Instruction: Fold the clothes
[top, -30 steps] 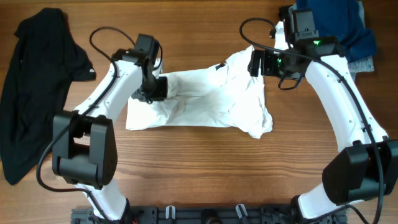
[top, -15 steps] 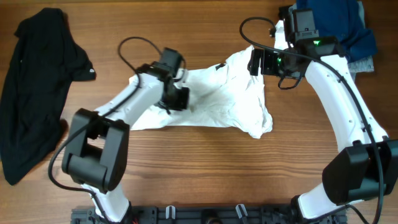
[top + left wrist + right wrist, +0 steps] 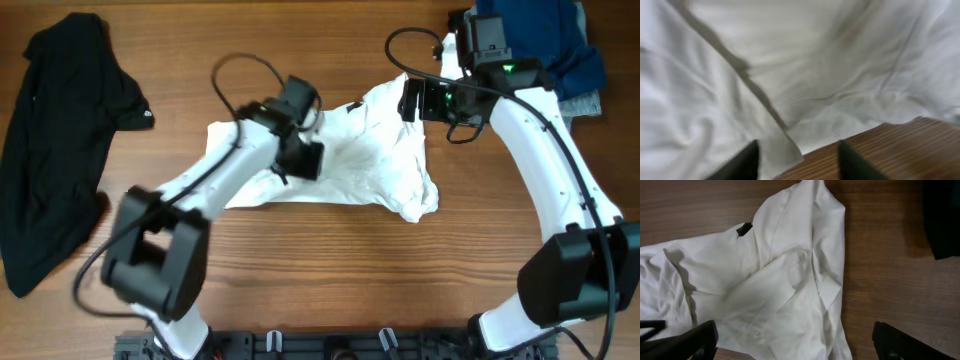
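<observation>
**Operator:** State the position and condition of the white T-shirt.

**Technician:** The white T-shirt (image 3: 350, 170) lies at mid-table, between the two arms. Its left portion lies fairly flat; its right portion is bunched into ridges. No squared fold is visible, so the fold on this item is judged to be at an early stage.

**Operator:** State the condition of each gripper.

**Technician:** The left gripper (image 3: 300, 160) sits over the shirt's left-centre area. Its wrist view shows the fingers spread, with a shirt edge lying loose between them and not pinched. The right gripper (image 3: 412, 100) hovers over the shirt's upper right corner with its fingers wide apart, holding nothing.

**Operator:** List the remaining work.

**Technician:** The black garment (image 3: 55, 140) lies in a loose heap at the left side of the table (image 3: 320, 270), well apart from the shirt. The dark blue garment (image 3: 565, 50) lies crumpled at the far right corner, behind the right arm. Neither is folded. By this evidence no item is finished: the shirt needs flattening and folding, then the other garments
</observation>
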